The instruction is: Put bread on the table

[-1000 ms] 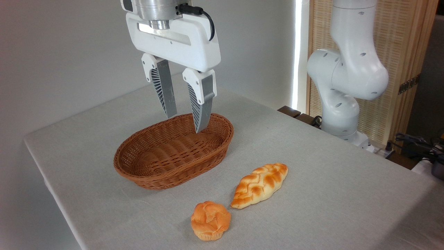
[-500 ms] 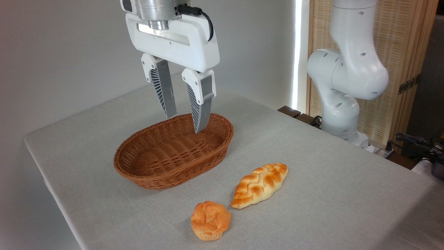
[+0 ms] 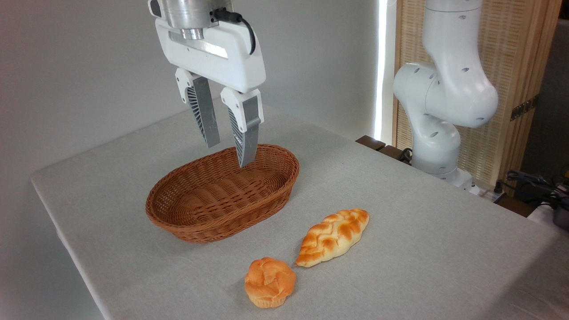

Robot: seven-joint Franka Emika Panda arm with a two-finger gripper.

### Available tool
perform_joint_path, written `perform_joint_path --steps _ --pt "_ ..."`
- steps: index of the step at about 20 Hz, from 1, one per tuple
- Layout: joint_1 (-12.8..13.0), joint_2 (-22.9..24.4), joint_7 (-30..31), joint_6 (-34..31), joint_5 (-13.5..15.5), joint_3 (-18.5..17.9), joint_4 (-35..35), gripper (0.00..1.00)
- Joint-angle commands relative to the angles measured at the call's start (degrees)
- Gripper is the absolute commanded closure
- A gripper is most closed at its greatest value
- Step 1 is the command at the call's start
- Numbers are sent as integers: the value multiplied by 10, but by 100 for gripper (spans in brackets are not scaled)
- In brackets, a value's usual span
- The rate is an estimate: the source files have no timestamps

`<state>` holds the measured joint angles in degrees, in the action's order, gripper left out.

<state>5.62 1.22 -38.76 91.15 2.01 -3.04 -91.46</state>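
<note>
Bread (image 3: 334, 237) on table (image 3: 422, 231), well apart from jaws

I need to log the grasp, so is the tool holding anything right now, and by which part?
Nothing is held. The tool hangs open above the basket, nothing between its fingers; the bread lies on the table.

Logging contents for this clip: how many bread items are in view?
2. The braided loaf lies on the table right of the basket; the round bun sits near the front edge. None looks hidden.
</note>
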Motion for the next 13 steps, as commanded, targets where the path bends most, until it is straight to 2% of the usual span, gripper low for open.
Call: perform_joint_path --steps 1,13 --pt "-13 -9 -9 -15 -8 11 15 0" --pt "-13 -7 -11 -16 -21 7 15 0"
